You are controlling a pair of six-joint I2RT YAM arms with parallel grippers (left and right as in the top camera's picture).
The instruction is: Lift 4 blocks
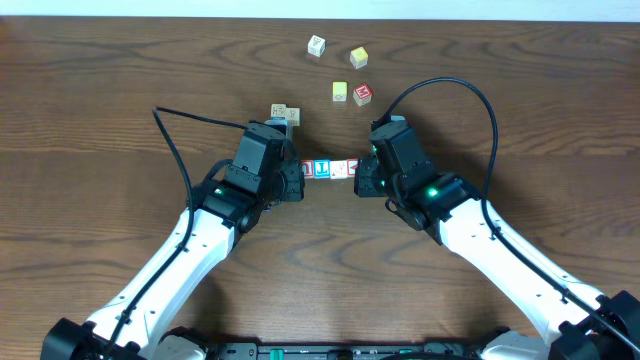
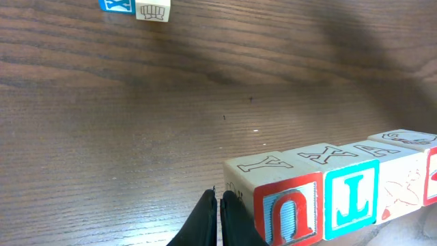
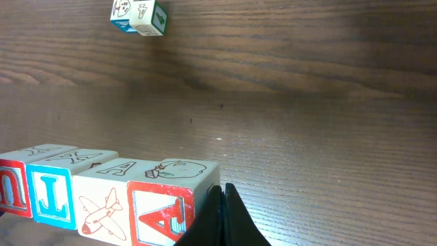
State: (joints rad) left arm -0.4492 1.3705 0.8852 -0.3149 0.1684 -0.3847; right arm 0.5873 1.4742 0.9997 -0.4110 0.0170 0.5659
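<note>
Pinning the row: left gripper [image 2: 218, 217] and right gripper [image 3: 222, 208] sit one at each end of the 4 blocks [image 1: 330, 168] (cubes side by side in a straight line, faces touching).
Left gripper state: fingers fully together with nothing between them; the tips lie against the outer side of the red U block [image 2: 290, 217].
Right gripper state: fingers fully together, clasping nothing; the tips are right at the outer side of the red A block [image 3: 162, 213].
Row order: red U block, blue block [image 2: 351, 195], white plane block [image 3: 102, 205], red A block.
Row height: off the counter [image 1: 100, 110]; cannot tell by how much.
Behind the left gripper: two pale cubes [image 1: 284, 114], touching each other, close to the wrist.
Far side: white cube [image 1: 316, 45], yellow cube [image 1: 358, 57], yellow-faced cube [image 1: 340, 92] and small red cube [image 1: 362, 95], all well apart from the row.
Over the right arm: black cable [image 1: 470, 95], arcing above the counter.
</note>
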